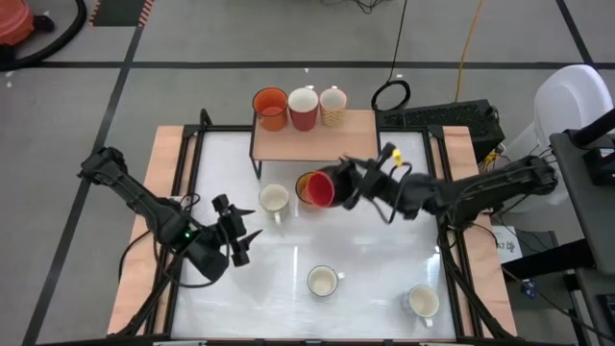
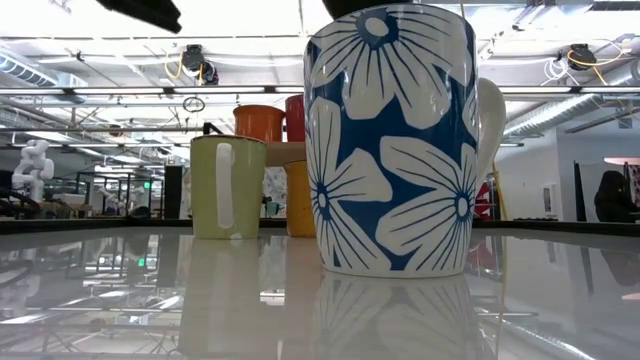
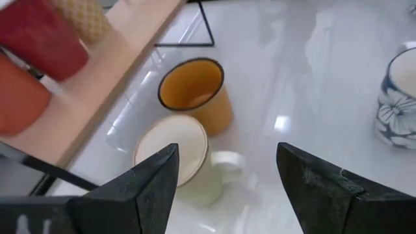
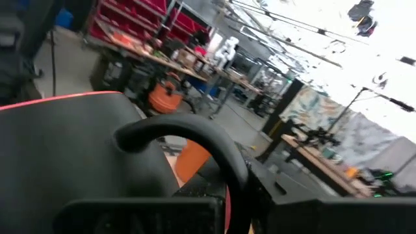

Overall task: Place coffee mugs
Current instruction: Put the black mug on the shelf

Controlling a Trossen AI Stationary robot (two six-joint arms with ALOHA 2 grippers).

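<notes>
My right gripper (image 1: 339, 183) is shut on a black mug with a red inside (image 1: 322, 189), held lifted and tipped over an amber-yellow mug (image 3: 195, 91) on the table, in front of the shelf. A cream mug (image 3: 174, 156) stands on its base beside the amber one. My left gripper (image 1: 240, 221) hovers open just near-left of the cream mug, touching nothing. An orange mug (image 1: 270, 108), a red mug (image 1: 303, 108) and a patterned cream mug (image 1: 332, 105) stand on the wooden shelf (image 1: 312, 144). A blue flowered mug (image 2: 392, 140) stands near the table's front. My right gripper comes level from the table's right side at the black mug. The mug's handle (image 4: 195, 133) arches right before the wrist camera and runs down toward the fingers. The mug hangs clear of the table, tipped with its mouth toward the left.
Another white mug (image 1: 423, 301) stands near the table's front right corner. The shelf's thin black legs (image 1: 256, 159) stand close behind the amber and cream mugs. Bare white table lies between the front mugs and my left gripper.
</notes>
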